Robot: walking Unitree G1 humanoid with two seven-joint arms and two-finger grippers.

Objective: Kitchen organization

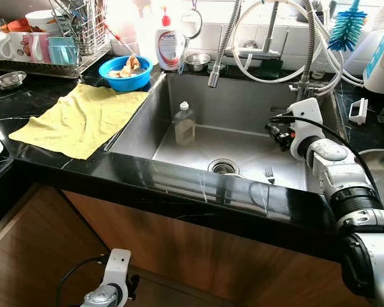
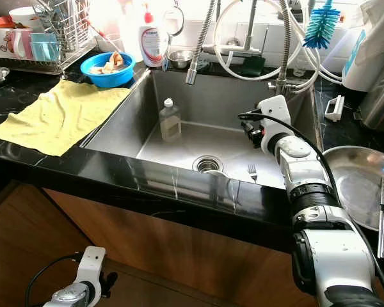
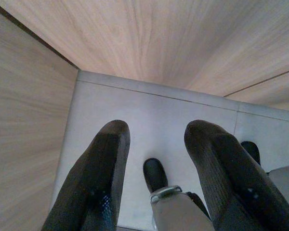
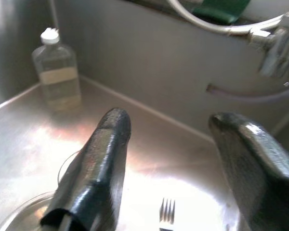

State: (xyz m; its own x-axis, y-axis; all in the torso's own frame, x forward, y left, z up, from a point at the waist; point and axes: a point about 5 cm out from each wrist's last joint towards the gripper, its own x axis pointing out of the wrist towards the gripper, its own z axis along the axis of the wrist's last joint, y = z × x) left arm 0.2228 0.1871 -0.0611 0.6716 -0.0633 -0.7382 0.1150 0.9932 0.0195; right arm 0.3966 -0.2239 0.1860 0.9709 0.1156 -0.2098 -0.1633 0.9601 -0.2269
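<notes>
Fork: one small metal fork (image 1: 269,173) lies flat on the sink floor, near the front wall, right of the drain (image 1: 223,167); its tines show in the right wrist view (image 4: 167,211).
Bottle: one clear bottle (image 1: 184,124) with a white cap stands upright on the sink floor, toward the far left corner, well apart from the fork.
Right gripper: the right gripper (image 4: 176,139) hangs inside the sink (image 1: 141,125) above the fork, fingers spread wide and holding nothing, touching neither fork nor bottle.
Left gripper: the left gripper (image 3: 156,144) hangs low by the wooden cabinet front (image 1: 179,246), fingers parted, empty.
Counter, left: one yellow cloth (image 1: 77,119) lies spread on the black counter (image 1: 179,182), its right edge at the sink rim; one blue bowl (image 1: 125,72) with scraps sits just beyond it; a dish rack (image 1: 70,48) with mugs stands at the far left.
Counter, far: one soap dispenser (image 1: 169,46) and one small steel bowl (image 1: 197,61) stand behind the sink.
Counter, right: one steel pan (image 2: 355,182) rests right of the sink.
Open room: the sink floor between bottle, drain and fork is bare.
</notes>
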